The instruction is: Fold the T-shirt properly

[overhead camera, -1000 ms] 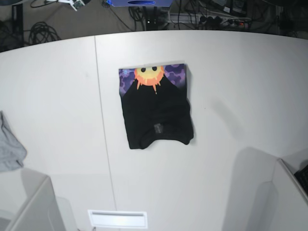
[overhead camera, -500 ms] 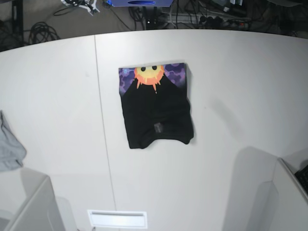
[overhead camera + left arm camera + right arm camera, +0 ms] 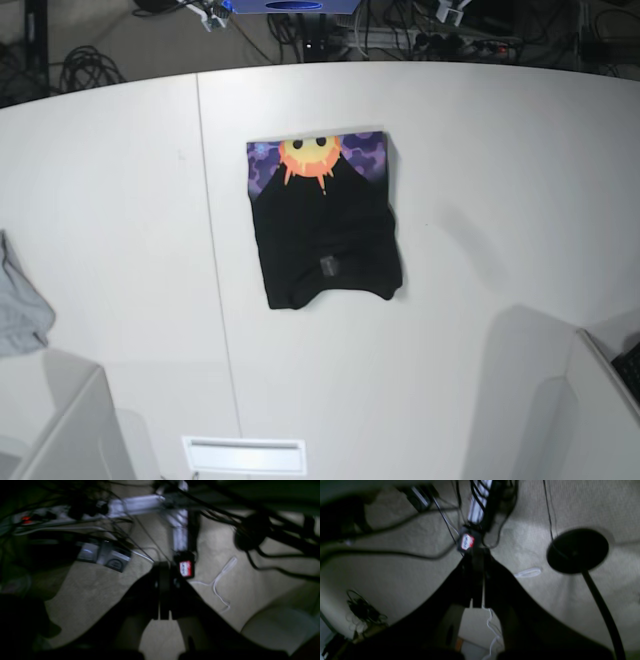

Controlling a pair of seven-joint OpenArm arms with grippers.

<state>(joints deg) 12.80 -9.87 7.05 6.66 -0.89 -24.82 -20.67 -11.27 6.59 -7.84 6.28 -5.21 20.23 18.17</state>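
I see T-shirt (image 3: 323, 222) folded flat on surface (image 3: 500, 180) | left gripper (image 3: 163, 590) jaws clenched, empty | right gripper (image 3: 477, 577) jaws clenched, empty

White table (image 3: 500, 180), beige carpet floor (image 3: 570, 505) beyond, strewn with black cables (image 3: 275, 567).

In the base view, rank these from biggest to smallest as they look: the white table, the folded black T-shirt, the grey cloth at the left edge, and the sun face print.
1. white table
2. T-shirt
3. grey cloth, though the frame edge cuts it off
4. sun face print
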